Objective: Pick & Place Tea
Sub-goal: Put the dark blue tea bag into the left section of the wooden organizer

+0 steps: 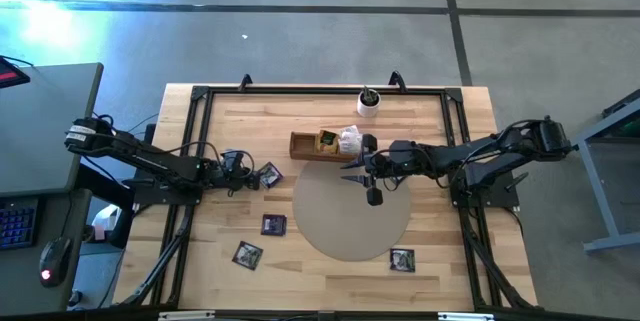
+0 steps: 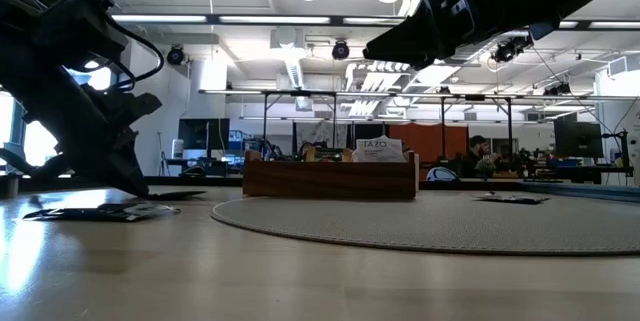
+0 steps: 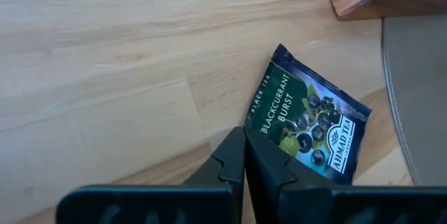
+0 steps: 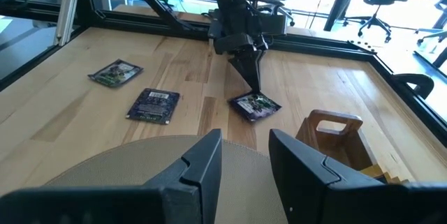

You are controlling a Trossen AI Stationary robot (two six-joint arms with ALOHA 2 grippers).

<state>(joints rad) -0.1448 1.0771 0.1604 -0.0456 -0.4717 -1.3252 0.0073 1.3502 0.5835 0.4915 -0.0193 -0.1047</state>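
Gripper on my left arm is down at the worktop with its 2 fingers pressed together, their tips pinching the near edge of a tea sachet. That sachet lies flat on the bare wood, just beside the rim of the round grey mat and near the end of the wooden box. It is a dark blue square packet printed "BLACKCURRANT BURST" in white, with dark berries and green leaves on its face and a white brand panel in 1 corner.

My right gripper hangs above the mat with its fingers apart and nothing between them. Its wrist view looks across at my left gripper and the same sachet.

I can see 3 more dark sachets lying flat and apart on the worktop: 1 just off the mat's left edge, 1 nearer the front, and 1 at the mat's front right rim. The box holds more packets, 1 yellowish and some whitish. A small white cup with a plant stands behind the box.
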